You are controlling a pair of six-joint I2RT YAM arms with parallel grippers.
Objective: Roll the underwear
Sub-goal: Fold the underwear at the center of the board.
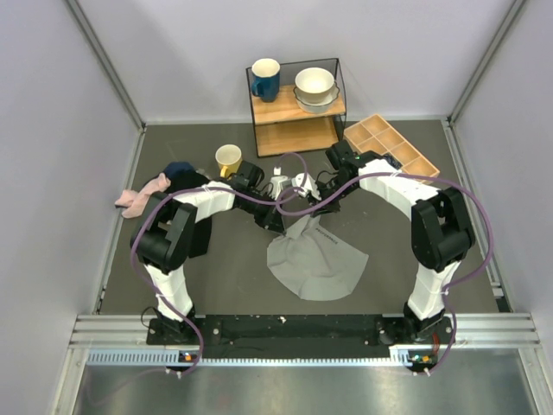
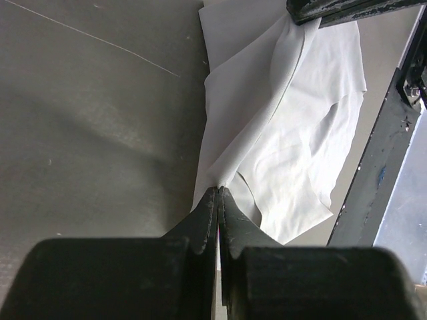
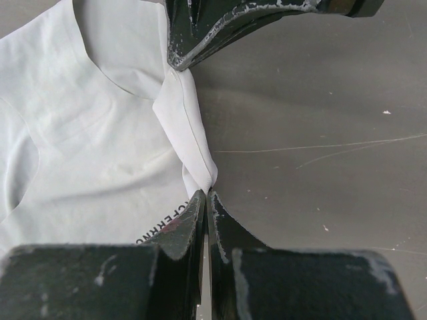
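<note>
The light grey underwear lies fanned out on the dark table, its narrow far end lifted between both grippers. My left gripper is shut on that end; in the left wrist view its jaws pinch a fold of the cloth. My right gripper is shut on the same end from the other side; in the right wrist view its jaws pinch a twisted corner of the cloth, with dark lettering beside them. The two grippers are close together.
A yellow mug, a pink cloth and a dark blue bundle sit at the back left. A wooden shelf holds a blue mug and bowls. A wooden divided tray is at the back right.
</note>
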